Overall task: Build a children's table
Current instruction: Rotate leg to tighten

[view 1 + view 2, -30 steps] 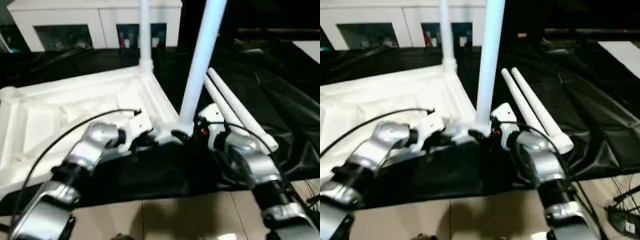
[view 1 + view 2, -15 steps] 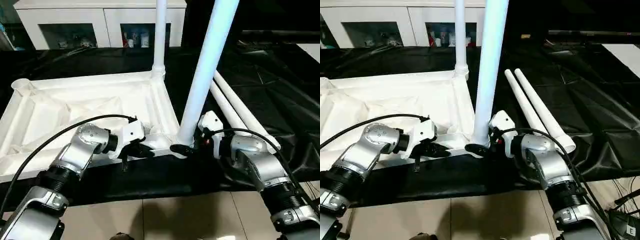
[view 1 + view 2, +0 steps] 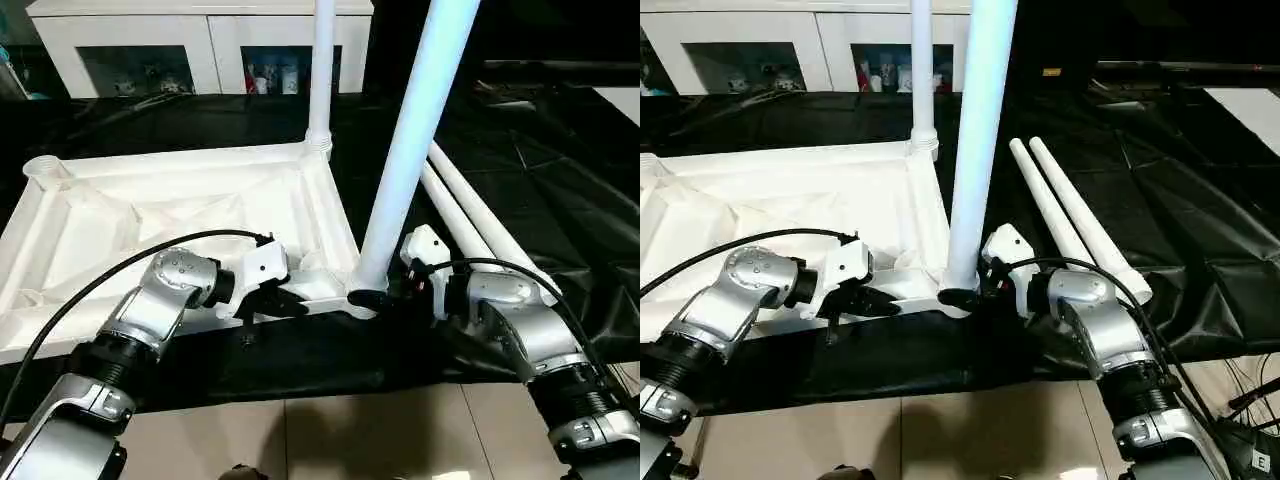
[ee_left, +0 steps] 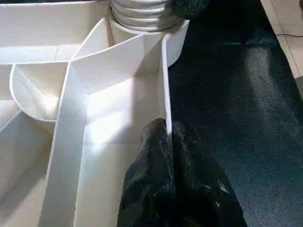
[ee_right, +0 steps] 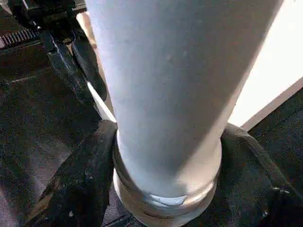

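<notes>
The tabletop [image 3: 180, 215] lies upside down on the black-sheeted work table [image 3: 560, 200], ribbed underside facing up.

At the near edge, the left gripper [image 3: 285, 300] is clamped on the thin near rim wall of the tabletop. The left wrist view shows one black finger [image 4: 151, 179] on each side of that wall, pressed nearly together.

Just beside it, at the near right corner socket, the near leg [image 3: 410, 150] stands upright, leaning slightly. Its ringed base sits in the socket. The right gripper [image 3: 375, 298] is positioned at this base. In the right wrist view, a black finger [image 5: 80, 189] lies against each side of the ringed collar [image 5: 165, 198], so the jaws stand at the width of the leg and bracket it.

Behind the right gripper, two loose legs [image 3: 1070, 215] lie side by side on the black sheet, close together.

At the far right corner socket, a second leg [image 3: 321, 70] stands upright.

Beyond the work table stands a white cabinet [image 3: 200, 40] with glass doors.
</notes>
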{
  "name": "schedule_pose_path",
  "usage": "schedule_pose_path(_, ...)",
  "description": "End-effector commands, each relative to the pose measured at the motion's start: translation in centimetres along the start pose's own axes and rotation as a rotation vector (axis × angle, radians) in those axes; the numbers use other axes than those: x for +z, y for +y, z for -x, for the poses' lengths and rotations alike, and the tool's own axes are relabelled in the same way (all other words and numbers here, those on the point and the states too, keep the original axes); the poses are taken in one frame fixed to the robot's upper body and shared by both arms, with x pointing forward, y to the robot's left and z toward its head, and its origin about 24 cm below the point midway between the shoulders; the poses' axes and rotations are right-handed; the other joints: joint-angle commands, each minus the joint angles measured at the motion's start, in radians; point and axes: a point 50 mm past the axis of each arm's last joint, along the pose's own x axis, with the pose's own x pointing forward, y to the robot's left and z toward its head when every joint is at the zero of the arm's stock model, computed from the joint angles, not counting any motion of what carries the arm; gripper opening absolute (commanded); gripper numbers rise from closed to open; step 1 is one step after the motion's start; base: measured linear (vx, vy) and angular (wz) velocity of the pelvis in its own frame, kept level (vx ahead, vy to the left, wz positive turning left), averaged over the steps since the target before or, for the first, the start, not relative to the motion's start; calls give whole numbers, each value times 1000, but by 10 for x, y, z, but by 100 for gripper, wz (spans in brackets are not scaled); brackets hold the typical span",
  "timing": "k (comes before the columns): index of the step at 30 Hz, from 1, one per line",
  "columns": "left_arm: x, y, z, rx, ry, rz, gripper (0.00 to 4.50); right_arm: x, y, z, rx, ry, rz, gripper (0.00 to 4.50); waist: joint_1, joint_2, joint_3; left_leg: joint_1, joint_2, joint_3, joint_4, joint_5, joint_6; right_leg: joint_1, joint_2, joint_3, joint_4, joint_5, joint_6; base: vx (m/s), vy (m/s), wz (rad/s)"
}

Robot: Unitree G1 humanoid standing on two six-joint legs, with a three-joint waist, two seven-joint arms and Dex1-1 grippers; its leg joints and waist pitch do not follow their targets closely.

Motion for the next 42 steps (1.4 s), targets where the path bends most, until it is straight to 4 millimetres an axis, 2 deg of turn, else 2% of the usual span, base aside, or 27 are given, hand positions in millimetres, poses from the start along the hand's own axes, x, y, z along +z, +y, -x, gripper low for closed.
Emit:
schedule_pose_path(1, -11, -11, -8, -81, 41, 24, 0, -4, 4, 0, 16, 4, -11, 273, 2, -9, -58, 18, 36, -4, -55, -94, 111, 50, -47, 37, -49, 52, -280, 0, 0, 0)
schedule_pose_path(3, -11, -10, -9, -61, 47, 26, 0, -8, 4, -1, -10, 0, -34, 272, 2, -13, -60, 18, 36, -4, -54, -88, 113, 51, -47, 37, -48, 61, -280, 0, 0, 0)
schedule_pose_path(6, -11, -7, -11, -20, 50, 38, 0, -14, 0, -3, -87, -16, -77, 272, 0, -11, -58, 18, 36, -4, -55, -103, 107, 48, -49, 37, -51, 35, -280, 0, 0, 0)
schedule_pose_path(9, -8, 1, -22, 75, 39, 89, 0, -24, -5, -11, -255, -33, -171, 272, -4, -12, -52, 22, 37, -4, -62, -169, 72, 43, -50, 40, -62, -75, -263, 0, 0, 0)
schedule_pose_path(11, -5, 5, -29, 112, 33, 114, 0, -28, -6, -18, -341, -35, -209, 271, -5, -7, -48, 27, 37, -6, -70, -223, 32, 37, -52, 42, -74, -176, -247, 0, 0, 0)
schedule_pose_path(12, -3, 6, -33, 130, 35, 126, 0, -29, -7, -23, -398, -35, -228, 271, -6, -10, -48, 27, 37, -9, -73, -255, 8, 37, -53, 42, -79, -231, -225, -51, 6, -1)
schedule_pose_path(14, 2, 11, -43, 195, 36, 172, 0, -31, -8, -34, -515, -25, -289, 270, -10, -2, -44, 29, 36, -12, -81, -308, -18, 33, -52, 44, -86, -292, -196, 0, 0, 0)
schedule_pose_path(15, 2, 11, -43, 195, 36, 172, 0, -31, -8, -34, -515, -25, -289, 270, -14, -7, -41, 28, 33, -13, -84, -334, -29, 32, -50, 44, -91, -333, -179, 0, 0, 0)
schedule_pose_path(16, 5, 13, -49, 229, 33, 198, 0, -31, -8, -39, -563, -24, -315, 270, -13, -1, -41, 30, 34, -16, -85, -352, -34, 31, -53, 44, -93, -358, -172, 0, 0, 0)
schedule_pose_path(17, 9, 16, -54, 266, 30, 223, 0, -30, -8, -46, -608, -18, -341, 270, -16, 0, -39, 35, 34, -17, -86, -387, -43, 26, -53, 44, -99, -395, -160, 0, 0, 0)
schedule_pose_path(19, 15, 18, -64, 311, 28, 265, 0, -29, -8, -56, -679, -4, -370, 270, -19, -2, -38, 37, 32, -18, -87, -409, -49, 23, -53, 45, -103, -428, -150, 0, 0, 0)
schedule_pose_path(20, 18, 19, -68, 330, 30, 274, 0, -28, -7, -61, -705, 4, -379, 270, -20, -3, -38, 42, 30, -19, -86, -425, -52, 18, -54, 46, -110, -455, -140, 0, 0, 0)
schedule_pose_path(23, 24, 19, -79, 351, 34, 290, 0, -24, -6, -72, -755, 17, -371, 270, -20, -3, -39, 41, 28, -18, -86, -417, -44, 16, -51, 46, -111, -433, -133, 0, 0, 0)
schedule_pose_path(25, 28, 19, -84, 352, 36, 256, 0, -20, -4, -79, -755, 21, -341, 270, -19, -5, -39, 35, 28, -18, -88, -407, -30, 19, -51, 46, -111, -408, -129, 0, 0, 0)
schedule_pose_path(29, 29, 19, -82, 336, 28, 211, 0, -13, -6, -82, -709, -46, -331, 270, -17, -5, -39, 34, 29, -16, -88, -406, -12, 19, -52, 47, -113, -398, -128, 0, 0, 0)
schedule_pose_path(30, 28, 19, -80, 331, 27, 197, 0, -10, -6, -81, -691, -72, -327, 270, -17, -2, -37, 34, 29, -16, -89, -409, -11, 18, -52, 46, -114, -401, -128, 0, 0, 0)
schedule_pose_path(31, 26, 19, -77, 333, 30, 196, 0, -6, -7, -80, -671, -110, -336, 270, -18, -5, -38, 31, 30, -16, -90, -407, -7, 21, -51, 47, -113, -398, -128, 0, 0, 0)
schedule_pose_path(32, 25, 20, -75, 335, 34, 193, 0, -4, -7, -80, -663, -133, -337, 326, -17, -6, -39, 29, 30, -17, -90, -398, -4, 24, -52, 47, -111, -390, -130, 0, 0, 0)
schedule_pose_path(33, 24, 20, -73, 331, 33, 178, 0, -1, -8, -79, -657, -155, -333, 340, -16, -5, -39, 29, 30, -15, -90, -381, 1, 23, -51, 47, -111, -376, -134, 0, 0, 0)
schedule_pose_path(35, 21, 19, -65, 307, 26, 147, 0, 6, -10, -72, -626, -208, -283, 340, -14, -5, -42, 26, 31, -13, -89, -349, 11, 26, -52, 47, -108, -340, -146, 0, 0, 0)
schedule_pose_path(36, 20, 19, -62, 293, 22, 133, 0, 8, -10, -69, -603, -229, -262, 360, -12, -6, -44, 21, 32, -14, -89, -321, 21, 32, -53, 47, -104, -307, -149, 0, 0, 0)
schedule_pose_path(37, 17, 18, -58, 288, 27, 134, 0, 10, -10, -65, -575, -246, -245, 360, -15, -11, -45, 17, 33, -12, -89, -303, 28, 35, -51, 47, -101, -282, -154, 0, 0, 0)
schedule_pose_path(38, 15, 17, -54, 279, 30, 130, 0, 11, -10, -62, -548, -254, -228, 382, -12, -9, -48, 16, 34, -12, -86, -277, 34, 39, -52, 46, -96, -246, -158, 0, 0, 0)
schedule_pose_path(39, 14, 17, -52, 271, 31, 122, 0, 11, -10, -59, -526, -256, -213, 386, -14, -8, -48, 16, 35, -9, -84, -250, 47, 35, -47, 45, -90, -189, -179, 0, 0, 0)
schedule_pose_path(42, 7, 13, -41, 222, 38, 97, 0, 5, -10, -44, -439, -198, -129, 405, -11, -10, -54, 13, 32, -5, -73, -173, 72, 43, -46, 43, -79, -92, -212, 18, -7, 0)
